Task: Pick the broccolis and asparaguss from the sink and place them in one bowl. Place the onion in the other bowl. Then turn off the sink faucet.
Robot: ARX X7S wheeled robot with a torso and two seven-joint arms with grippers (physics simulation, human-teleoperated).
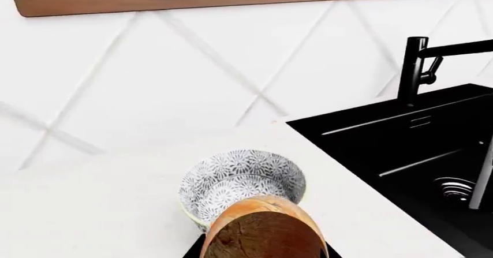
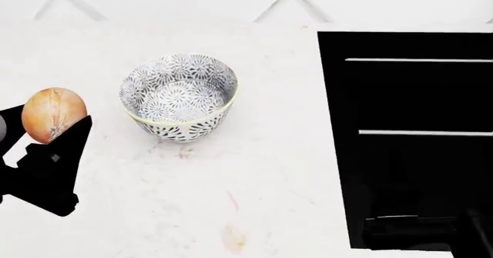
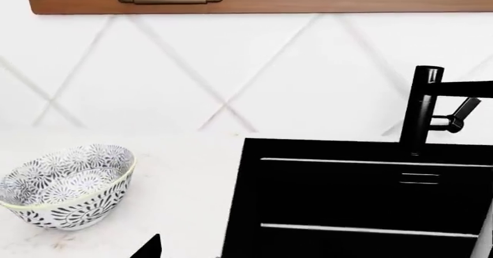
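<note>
So we're on the onion step: left gripper (image 2: pixel 48 132) is clamped on the onion (image 2: pixel 52 113), held above the table just left of the bowl (image 2: pixel 179 96). Next it needs carrying over the bowl and dropping. Right gripper's state, can't tell.

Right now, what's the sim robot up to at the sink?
The left gripper holds the onion above the counter, just left of the patterned bowl, which looks empty. The onion is not in the bowl yet. The black sink sits to the right; a thin water stream shows in the left wrist view, so the faucet appears on.
</note>
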